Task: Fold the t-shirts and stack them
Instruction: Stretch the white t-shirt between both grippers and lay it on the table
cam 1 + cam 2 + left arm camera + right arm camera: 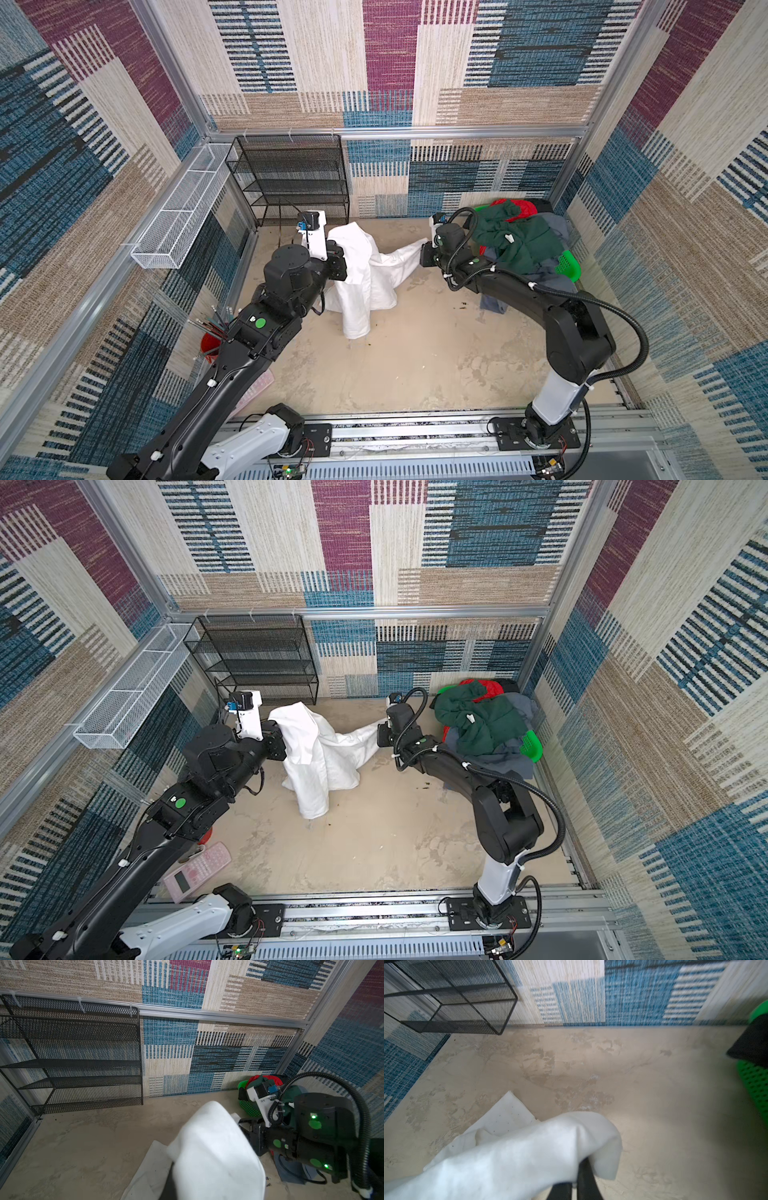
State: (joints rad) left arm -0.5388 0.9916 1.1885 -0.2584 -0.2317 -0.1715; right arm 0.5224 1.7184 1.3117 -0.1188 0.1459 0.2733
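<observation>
Presently on hand:

1. White t-shirt (365,274) (316,750): slung between both grippers. One end is raised, the middle sags, and a lower fold rests on the tabletop (415,353) beneath and between them. Small dark specks show on it in the right wrist view (519,1157).
2. Left gripper (337,264) (276,742): pressed together, pinching the white t-shirt. The cloth drapes over it and hides the jaws, and it covers the lower middle of the left wrist view (216,1153).
3. Right gripper (426,253) (382,734): closed on a corner of the same shirt. In the right wrist view (575,1184) the black fingers (586,1178) nip the fabric edge, held above the tabletop.
4. Dark green t-shirt (519,241) (482,725): crumpled on top of a heap just behind the right gripper's wrist.
5. Grey-blue t-shirt (552,274) (515,758): under the green one, spilling over toward the right arm.
6. Red t-shirt (521,206) (486,688): at the heap's far side.
7. Green perforated basket (569,264) (534,746): under the heap, rim showing.
8. Black mesh shelf rack (291,178): against the wall beyond the left gripper.
9. White wire basket (183,212): on the side wall, well apart from the left gripper.
10. Pink calculator (197,872): beside the left arm's base.
</observation>
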